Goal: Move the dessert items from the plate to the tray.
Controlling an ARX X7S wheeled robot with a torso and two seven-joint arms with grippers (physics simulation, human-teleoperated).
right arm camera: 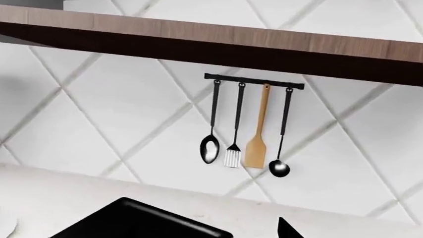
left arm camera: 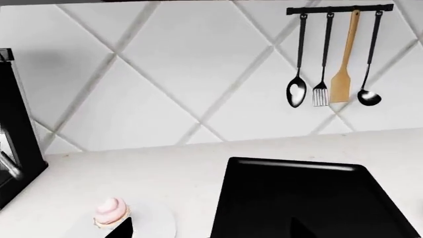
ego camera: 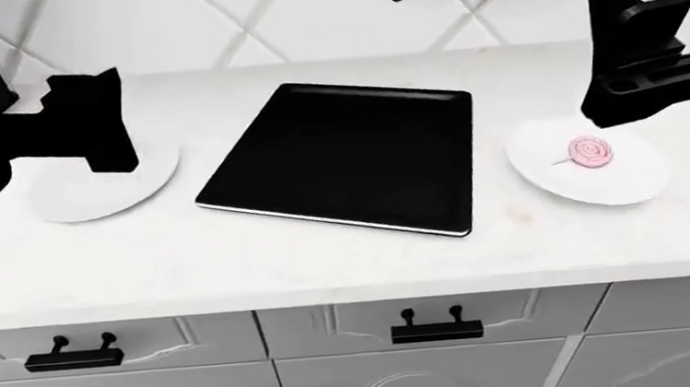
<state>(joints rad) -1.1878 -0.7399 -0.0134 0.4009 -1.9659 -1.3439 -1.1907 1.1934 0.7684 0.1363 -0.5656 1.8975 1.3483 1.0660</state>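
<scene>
The black tray point(ego camera: 342, 157) lies in the middle of the counter. To its right, a pink-and-white swirl lollipop point(ego camera: 591, 151) rests on a white plate point(ego camera: 616, 186). In the left wrist view a pink-frosted cupcake point(left arm camera: 110, 212) stands on another white plate point(left arm camera: 155, 220) next to the tray point(left arm camera: 297, 198). In the head view my left arm hides the cupcake. My left gripper point(left arm camera: 211, 234) hovers open short of that plate, holding nothing. My right gripper point(ego camera: 642, 50) is raised short of the lollipop plate. It is open, with one fingertip point(right arm camera: 288, 229) showing and the other lost against the tray point(right arm camera: 138, 223).
A rack of hanging utensils point(left arm camera: 337, 59) is on the tiled wall behind the tray. A black appliance point(left arm camera: 17, 134) stands at the counter's far left. A wooden shelf point(right arm camera: 211, 39) runs above. Cabinet drawers with black handles point(ego camera: 436, 327) sit below the counter's front edge.
</scene>
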